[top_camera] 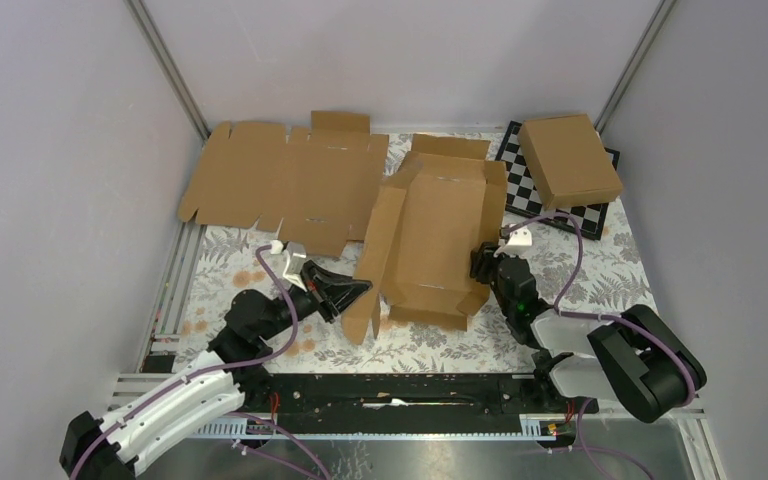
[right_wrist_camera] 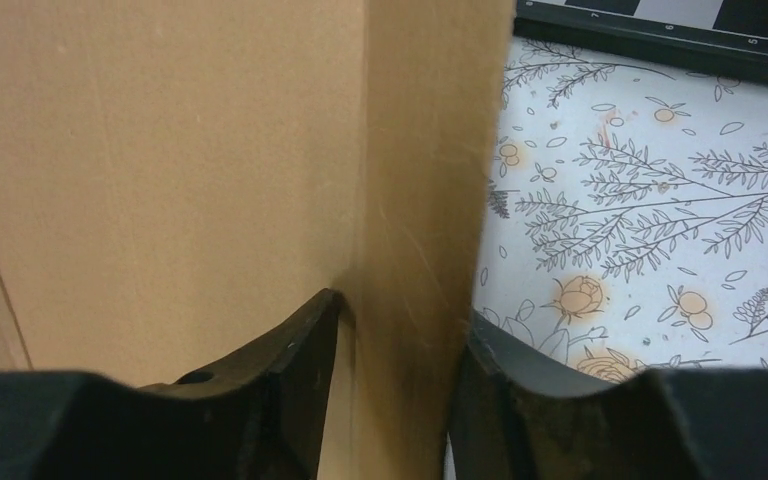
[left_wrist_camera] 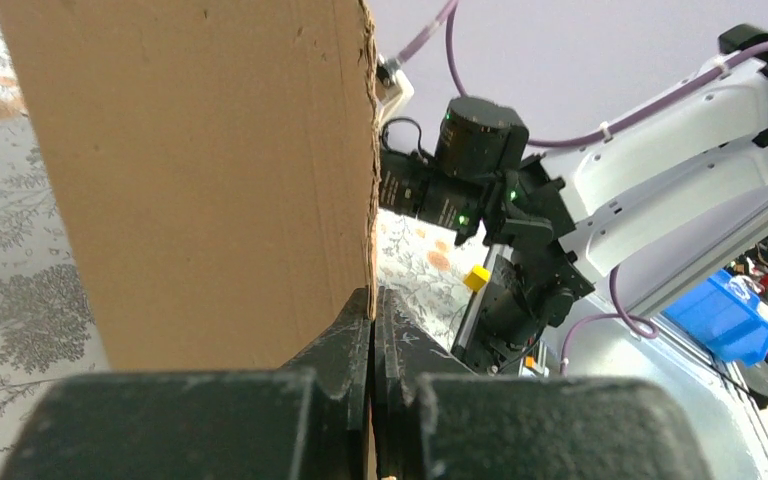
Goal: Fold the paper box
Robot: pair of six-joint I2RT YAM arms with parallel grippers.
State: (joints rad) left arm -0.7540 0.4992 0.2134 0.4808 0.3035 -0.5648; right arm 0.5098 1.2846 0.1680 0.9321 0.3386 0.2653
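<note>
R wrist: paper box [right_wrist_camera: 160, 150] wall cut by top/left edges, strip btwn R tool [right_wrist_camera: 400, 312] fingers blurred, pinch or gap can't tell | chessboard [right_wrist_camera: 660, 30] cut at top | top cam: chessboard partly hidden under closed box [top_camera: 570, 158] | L arm [top_camera: 160, 412] base cut at bottom

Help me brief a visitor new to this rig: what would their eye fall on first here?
The half-folded paper box mid-table, with the left gripper pinching its raised left flap and the right gripper astride its right wall. Next, the wide flat cardboard sheet at far left and the closed brown box sitting on a chessboard at far right.
</note>
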